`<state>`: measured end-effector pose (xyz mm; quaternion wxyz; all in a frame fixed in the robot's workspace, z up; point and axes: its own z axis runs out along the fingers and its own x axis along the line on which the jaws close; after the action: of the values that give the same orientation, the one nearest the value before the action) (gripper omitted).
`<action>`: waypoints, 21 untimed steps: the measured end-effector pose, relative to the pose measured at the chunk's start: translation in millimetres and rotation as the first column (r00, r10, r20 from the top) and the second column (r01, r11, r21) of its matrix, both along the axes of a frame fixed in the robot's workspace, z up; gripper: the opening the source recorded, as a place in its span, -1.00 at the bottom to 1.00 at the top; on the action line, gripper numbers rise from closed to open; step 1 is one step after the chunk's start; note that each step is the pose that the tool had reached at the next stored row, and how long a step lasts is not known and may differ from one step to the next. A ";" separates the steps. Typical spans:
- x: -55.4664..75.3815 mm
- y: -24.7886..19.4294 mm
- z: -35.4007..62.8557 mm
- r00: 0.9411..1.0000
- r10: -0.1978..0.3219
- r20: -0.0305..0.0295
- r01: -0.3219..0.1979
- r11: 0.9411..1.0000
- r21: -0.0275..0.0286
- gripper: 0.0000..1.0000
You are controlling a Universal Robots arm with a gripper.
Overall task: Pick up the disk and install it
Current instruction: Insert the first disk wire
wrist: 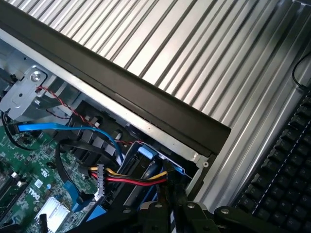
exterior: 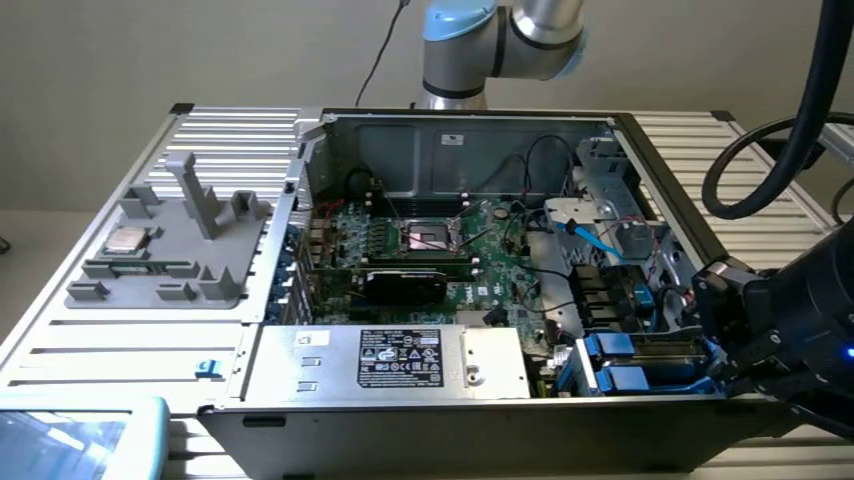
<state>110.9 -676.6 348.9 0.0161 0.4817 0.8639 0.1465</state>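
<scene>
My pincer (wrist: 170,203), jaws pinched narrow, sits over the drive bay (exterior: 638,362) at the computer case's (exterior: 454,150) 4 o'clock, exterior view. Blue bracket (wrist: 146,151) and power cable (wrist: 131,177) close by.

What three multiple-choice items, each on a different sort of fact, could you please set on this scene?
1. The silver chip lies: A on the floor; B on the grey fixture; C in a drawer.
2. The motherboard is: A white; B purple; C green.
3. The computer case is: A open; B closed; C upside down.
Key: 1 B, it rests on the fixture at the exterior view's left; 2 C, the board shows green; 3 A, its insides lie bare.
</scene>
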 end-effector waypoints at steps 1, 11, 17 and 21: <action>-0.5 0.0 1.1 1.000 -0.004 0.000 0.004 1.000 0.000 -0.69; -4.7 0.0 6.9 1.000 -0.024 0.001 0.024 0.999 -0.037 -0.69; -4.7 1.3 7.1 1.000 -0.024 0.001 0.024 0.998 -0.057 -0.69; -4.7 7.1 7.1 1.000 -0.025 0.001 0.025 0.998 -0.063 -0.69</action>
<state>106.2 -669.5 356.0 0.0333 0.4916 0.8620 0.1193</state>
